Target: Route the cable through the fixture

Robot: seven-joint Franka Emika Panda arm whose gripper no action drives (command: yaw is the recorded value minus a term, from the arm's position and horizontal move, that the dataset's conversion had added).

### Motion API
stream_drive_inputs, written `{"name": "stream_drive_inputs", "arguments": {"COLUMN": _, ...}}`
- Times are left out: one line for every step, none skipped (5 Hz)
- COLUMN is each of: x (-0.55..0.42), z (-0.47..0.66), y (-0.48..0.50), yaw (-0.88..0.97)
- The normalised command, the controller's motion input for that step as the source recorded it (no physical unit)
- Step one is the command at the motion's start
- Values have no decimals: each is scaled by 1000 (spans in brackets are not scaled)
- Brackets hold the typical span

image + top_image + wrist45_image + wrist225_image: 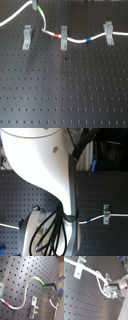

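A: Three fixtures, counted in a row on the board (65,95) in the first exterior view.

B: Found any threaded?

A: Two. Saw the cable (75,40) seated in the middle fixture (63,37), with the red band (56,35) right beside its fork. Followed it past the blue band (87,39), through the third fixture (108,32) and off toward 3 o'clock.

B: And the bare fixture (27,37)?

A: Held nothing in its fork. Traced the cable from 9 o'clock, rising behind that post to the green band (35,7) at about 1 o'clock of it, then dropping toward 5 o'clock to the middle one.

B: Checked the gripper (46,286)?

A: Found it clenched on the cable at the green band, plainly so in the first wrist view.

B: Got anything from the second exterior view?

A: Mostly blocked by the arm (45,163). Made out only the third fixture and the blue band, near 4 o'clock.
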Motion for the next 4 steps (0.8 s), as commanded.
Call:
{"name": "stream_drive_inputs", "arguments": {"x": -27, "z": -1, "y": 49, "yaw": -14}}
{"name": "stream_drive_inputs", "arguments": {"x": 32, "z": 1, "y": -31, "yaw": -34}}
{"name": "stream_drive_inputs", "arguments": {"x": 35, "z": 82, "y": -221, "yaw": -166}}
{"name": "stream_drive_inputs", "arguments": {"x": 45, "z": 304, "y": -285, "yaw": -414}}
